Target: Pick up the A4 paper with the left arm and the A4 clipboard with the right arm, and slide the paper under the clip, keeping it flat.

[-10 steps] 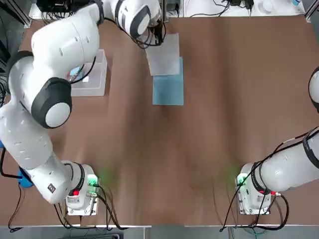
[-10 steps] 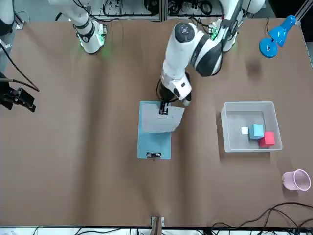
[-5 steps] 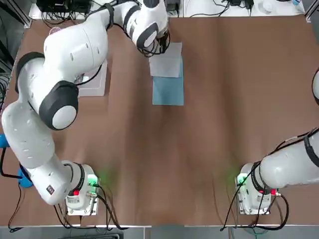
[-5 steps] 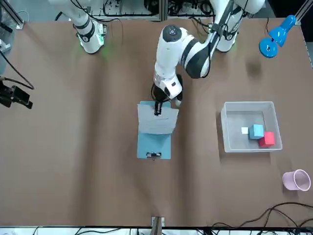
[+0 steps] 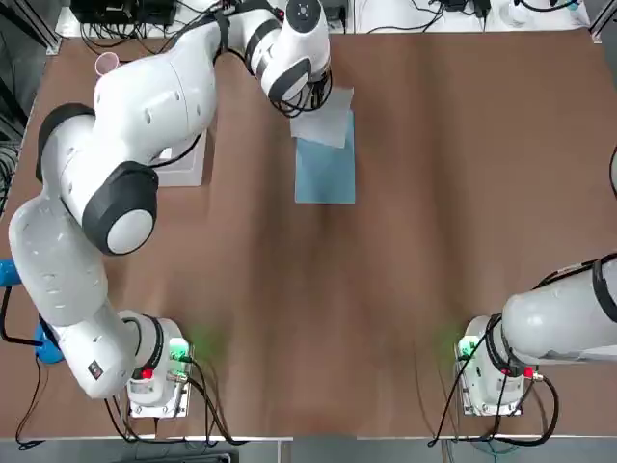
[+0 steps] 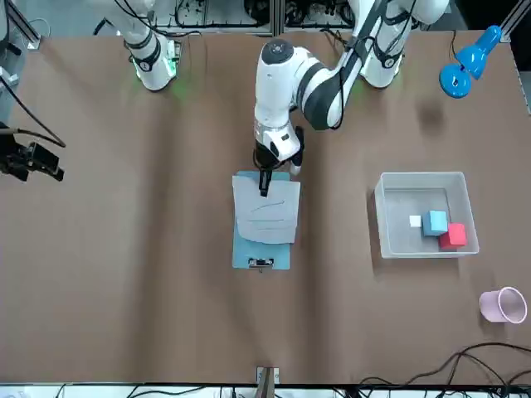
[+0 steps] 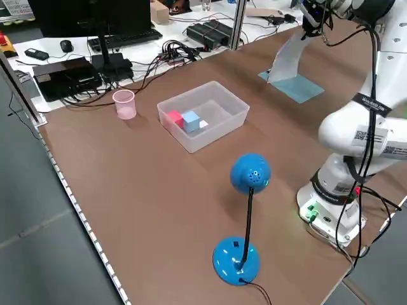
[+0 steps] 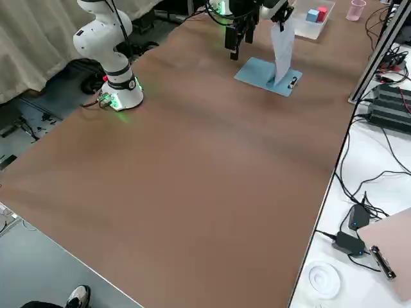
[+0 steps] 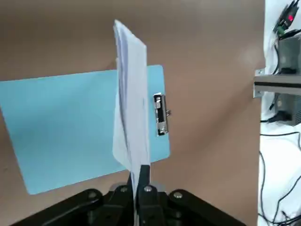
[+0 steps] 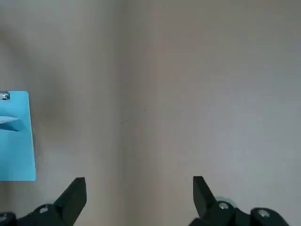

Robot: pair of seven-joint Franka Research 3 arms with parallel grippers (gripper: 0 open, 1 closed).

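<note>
My left hand pinches the thin white paper sheet hanging above the flat light-blue clipboard; my right hand gapes wide, holding nothing.

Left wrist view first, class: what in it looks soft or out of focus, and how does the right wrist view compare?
Left wrist view: the paper held edge-on in the shut left gripper is blurred near the lens, while the clip on the clipboard reads sharper. Right wrist view: the bare table looks washed-out and soft, the open right gripper dark at the edge.
</note>
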